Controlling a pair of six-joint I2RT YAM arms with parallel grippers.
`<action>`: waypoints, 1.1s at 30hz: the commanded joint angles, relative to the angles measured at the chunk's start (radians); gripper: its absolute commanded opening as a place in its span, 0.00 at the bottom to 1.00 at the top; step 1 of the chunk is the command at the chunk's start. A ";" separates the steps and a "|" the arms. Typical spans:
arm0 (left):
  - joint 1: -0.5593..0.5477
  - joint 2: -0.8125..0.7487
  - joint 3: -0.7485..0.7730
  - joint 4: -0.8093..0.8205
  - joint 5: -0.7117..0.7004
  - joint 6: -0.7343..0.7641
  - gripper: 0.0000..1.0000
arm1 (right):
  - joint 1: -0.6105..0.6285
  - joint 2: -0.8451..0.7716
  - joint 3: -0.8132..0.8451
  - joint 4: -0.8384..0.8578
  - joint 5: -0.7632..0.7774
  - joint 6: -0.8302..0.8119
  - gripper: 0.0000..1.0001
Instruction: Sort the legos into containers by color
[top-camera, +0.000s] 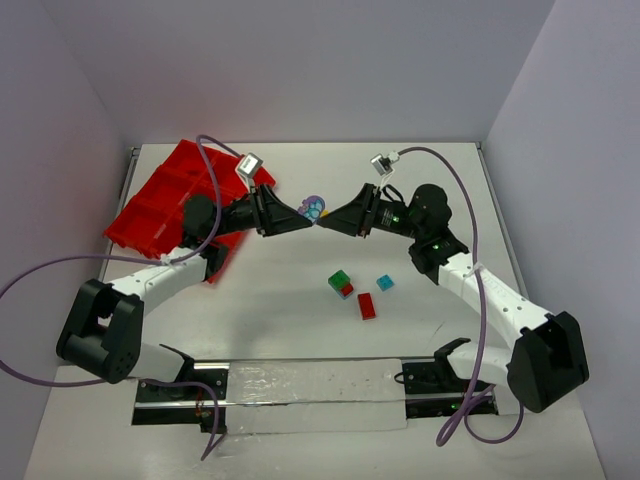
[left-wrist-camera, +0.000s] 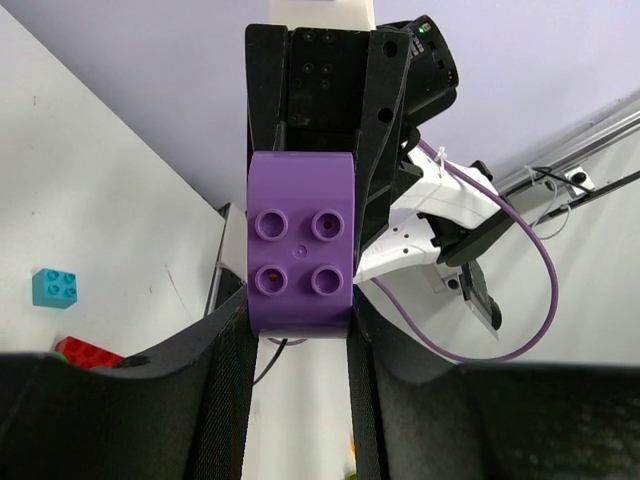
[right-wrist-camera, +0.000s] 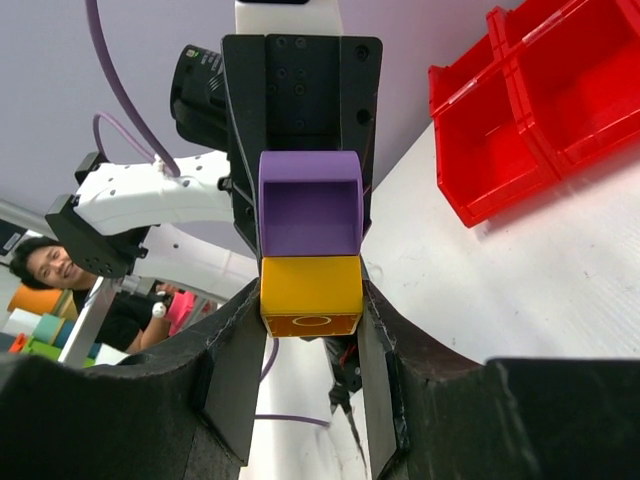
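Note:
A purple lego (left-wrist-camera: 300, 255) and a yellow lego (right-wrist-camera: 311, 295) are stuck together and held in the air between the two arms. My left gripper (left-wrist-camera: 298, 312) is shut on the purple lego (right-wrist-camera: 311, 205). My right gripper (right-wrist-camera: 312, 312) is shut on the yellow one, with both pads against its sides. In the top view the left gripper (top-camera: 307, 224) and the right gripper (top-camera: 326, 224) meet tip to tip over the table's middle. The red tray of containers (top-camera: 165, 205) lies at the back left.
A green lego stacked on a red one (top-camera: 341, 283), a cyan lego (top-camera: 385, 283) and a red lego (top-camera: 367, 306) lie on the table in front of the grippers. Side walls close in the table.

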 joint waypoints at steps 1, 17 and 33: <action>0.099 -0.018 0.017 0.100 0.012 -0.057 0.00 | -0.010 -0.011 -0.019 0.054 -0.020 -0.022 0.00; 0.243 0.057 0.431 -1.159 -0.607 0.530 0.00 | -0.010 -0.057 0.020 -0.187 0.116 -0.155 0.00; 0.235 0.450 0.800 -1.481 -1.055 0.636 0.00 | -0.010 -0.063 0.038 -0.237 0.145 -0.186 0.00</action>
